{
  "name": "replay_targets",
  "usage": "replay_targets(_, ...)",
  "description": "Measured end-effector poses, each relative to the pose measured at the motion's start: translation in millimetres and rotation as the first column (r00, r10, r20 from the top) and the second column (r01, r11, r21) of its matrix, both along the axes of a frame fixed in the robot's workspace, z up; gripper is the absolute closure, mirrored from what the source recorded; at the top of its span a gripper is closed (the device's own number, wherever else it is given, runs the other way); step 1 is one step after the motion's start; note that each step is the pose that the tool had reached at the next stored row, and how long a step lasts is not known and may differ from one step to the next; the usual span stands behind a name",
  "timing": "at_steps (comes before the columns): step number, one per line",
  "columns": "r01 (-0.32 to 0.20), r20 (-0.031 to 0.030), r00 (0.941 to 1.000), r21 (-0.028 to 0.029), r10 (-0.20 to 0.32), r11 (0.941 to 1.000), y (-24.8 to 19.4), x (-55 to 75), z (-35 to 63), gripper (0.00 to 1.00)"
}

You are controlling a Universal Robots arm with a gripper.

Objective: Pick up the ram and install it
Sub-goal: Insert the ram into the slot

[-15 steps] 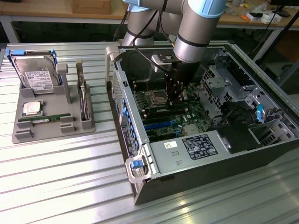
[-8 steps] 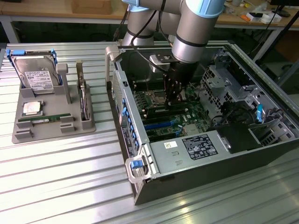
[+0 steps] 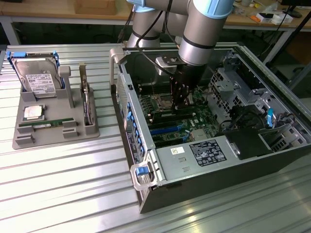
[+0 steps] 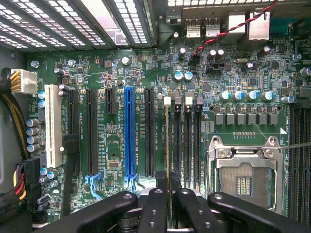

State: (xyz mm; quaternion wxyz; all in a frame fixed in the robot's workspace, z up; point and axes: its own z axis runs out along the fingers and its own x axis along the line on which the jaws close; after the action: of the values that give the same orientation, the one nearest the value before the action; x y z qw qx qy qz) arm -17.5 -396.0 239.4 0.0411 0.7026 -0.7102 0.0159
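Observation:
Inside the open computer case (image 3: 252, 160), my gripper (image 3: 182, 103) reaches down over the green motherboard (image 3: 194, 121). In the wrist view the ram (image 4: 168, 145) appears edge-on as a thin stick. My gripper (image 4: 170, 208) is shut on it, with the black fingers (image 4: 153, 208) pressing on both of its sides. The ram stands upright in line with the outermost of several parallel black memory slots (image 4: 187, 141), beside the empty processor socket (image 4: 243, 177). Whether it is seated in the slot I cannot tell.
A grey parts tray (image 3: 53, 138) at the exterior view's left holds a hard drive (image 3: 39, 77), a silver processor chip (image 3: 33, 112), a green stick (image 3: 46, 124) and a bracketed card (image 3: 86, 104). Drive cages (image 3: 238, 92) and cables (image 4: 14, 121) crowd the case.

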Motion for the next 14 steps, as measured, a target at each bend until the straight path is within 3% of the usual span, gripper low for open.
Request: replay_targets(14,0.000,-0.0004,1.0000,0.0000,0.000,1.0000,0.0,4.0,0.0,0.87)
